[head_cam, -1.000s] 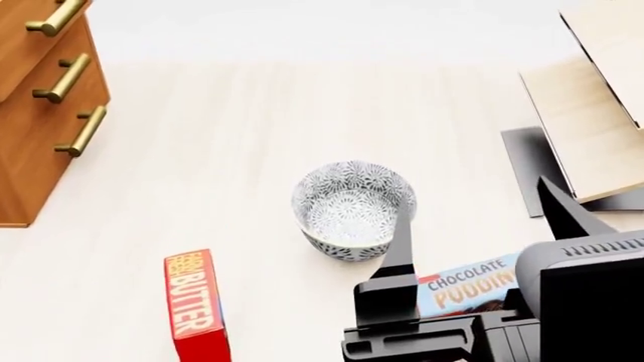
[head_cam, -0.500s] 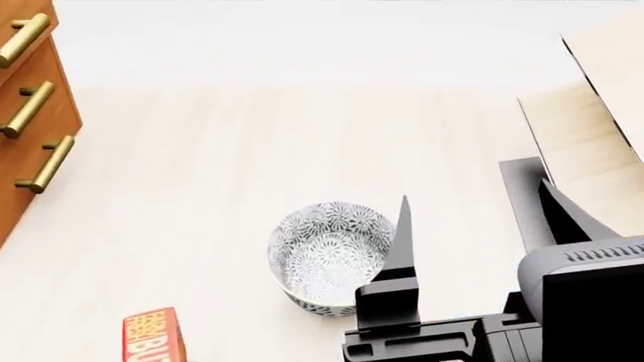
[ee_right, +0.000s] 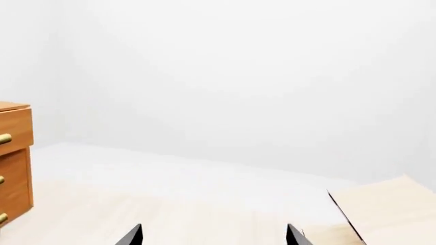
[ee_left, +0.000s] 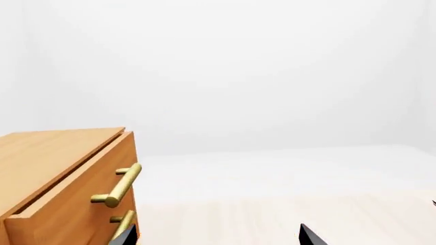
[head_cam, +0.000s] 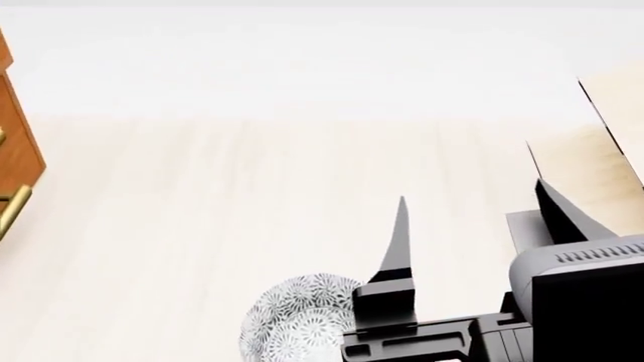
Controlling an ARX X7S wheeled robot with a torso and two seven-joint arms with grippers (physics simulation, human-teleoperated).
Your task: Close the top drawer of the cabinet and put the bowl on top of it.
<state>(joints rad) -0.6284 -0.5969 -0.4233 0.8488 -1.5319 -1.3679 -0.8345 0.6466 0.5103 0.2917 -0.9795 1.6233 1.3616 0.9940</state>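
The bowl, white with a grey-blue floral pattern, sits on the pale floor at the bottom edge of the head view, partly cut off. My right gripper hovers just right of it, open, with nothing between its fingers; its tips also show in the right wrist view. The cabinet stands left of my left gripper, which is open and empty. The top drawer has a brass handle, and a dark gap line runs along its upper edge. The cabinet also shows at the head view's left edge and in the right wrist view.
A pale wooden structure on a black base stands at the right, seen too in the right wrist view. Pale floor stretches between it and the cabinet, with a white wall behind.
The head view has swung: the bowl slid to the bottom edge, the cabinet to the far left edge, and the butter and pudding boxes dropped out of sight.
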